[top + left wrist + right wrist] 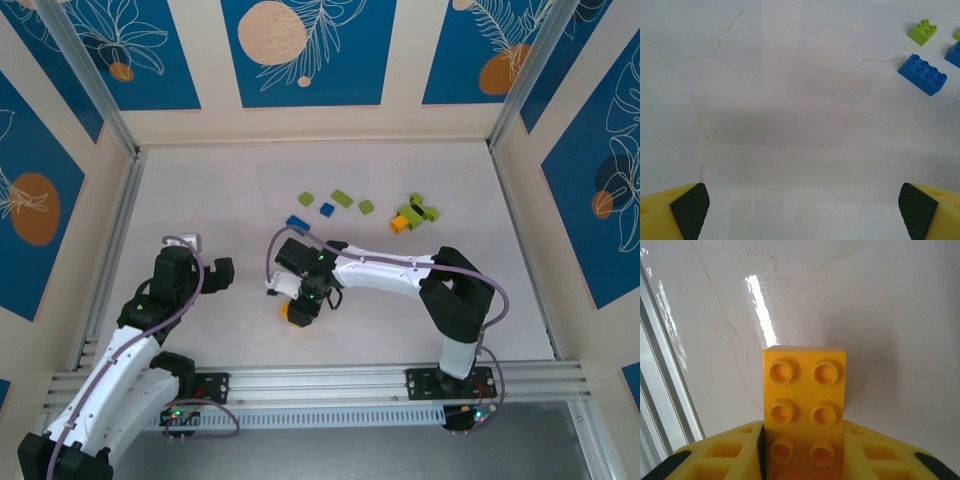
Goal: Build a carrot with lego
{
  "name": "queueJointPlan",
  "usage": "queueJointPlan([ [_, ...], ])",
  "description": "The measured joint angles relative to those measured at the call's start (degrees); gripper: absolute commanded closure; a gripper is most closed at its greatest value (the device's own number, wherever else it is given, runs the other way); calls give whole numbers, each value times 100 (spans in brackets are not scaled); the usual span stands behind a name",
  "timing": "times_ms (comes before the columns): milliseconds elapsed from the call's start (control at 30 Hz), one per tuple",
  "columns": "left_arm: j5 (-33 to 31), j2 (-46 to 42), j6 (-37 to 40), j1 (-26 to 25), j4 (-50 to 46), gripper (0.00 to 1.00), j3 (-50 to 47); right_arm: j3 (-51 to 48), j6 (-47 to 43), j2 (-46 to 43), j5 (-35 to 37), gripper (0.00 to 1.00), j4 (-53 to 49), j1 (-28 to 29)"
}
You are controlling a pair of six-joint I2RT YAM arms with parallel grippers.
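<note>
The counter (220, 190) carries everything. The left gripper (802, 212) hangs wide and empty. The right gripper (802, 445) pinches an orange brick (804, 385) by its rear end, near the counter's front. So shallow a hold could let it pivot or slip when pressed. The other bricks (415, 213) lie loose farther back, in no container.

Left arm's fingers (689, 210) spread wide, right arm's fingers (875, 455) clamped on orange brick (802, 390)

We see a robotics lab's enclosed test cell: aluminium rails (330, 380) carry a left arm (110, 365) and right arm (390, 272) beside a marbled tabletop (230, 190), walled by blue leaf-printed panels (340, 70).
</note>
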Motion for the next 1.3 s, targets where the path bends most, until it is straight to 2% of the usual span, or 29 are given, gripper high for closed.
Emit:
queueJointPlan([
  [533,42,-2,0,17,-2,0,0,-39,-450,-7,-153,63,-85,2],
  [933,63,-4,0,17,0,0,0,-138,-765,-35,-535,61,-188,-120],
  [1300,87,-44,0,33,44,0,0,-101,-1047,-28,-529,62,-586,-175],
])
